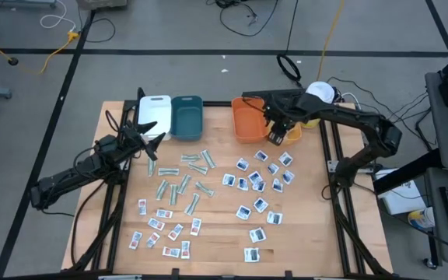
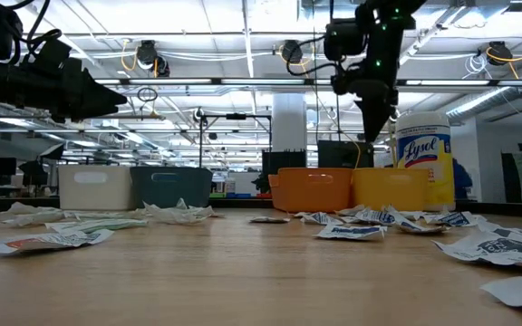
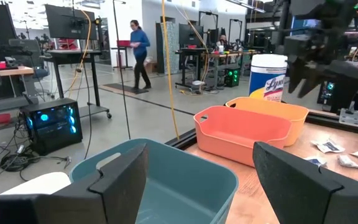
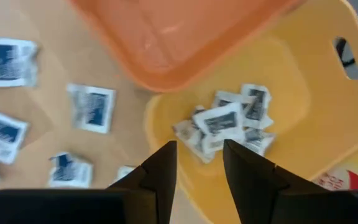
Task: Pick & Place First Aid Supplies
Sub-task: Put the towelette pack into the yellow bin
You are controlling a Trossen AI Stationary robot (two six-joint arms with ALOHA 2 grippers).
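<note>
Right gripper (image 4: 194,163) released, empty, above yellow bin (image 4: 303,106): packets (image 4: 225,121) sorted there. Left gripper (image 3: 197,180) released beside white bin, waiting.

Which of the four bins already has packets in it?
The yellow bin, at the far right of the row, under the right pincer. It holds a small pile of white packets; the orange bin looks empty, like the teal one.

The yellow bin (image 1: 300,132) is mostly hidden under the right gripper (image 1: 280,134) from above. Print on the packets (image 4: 224,122) piled just beyond its fingertips is too blurred to read. The white bin (image 3: 39,184) beside the left gripper (image 3: 201,171) is cut off at the picture's edge. The canister (image 3: 268,76) label, far ahead of it, is clear of the right arm.
</note>
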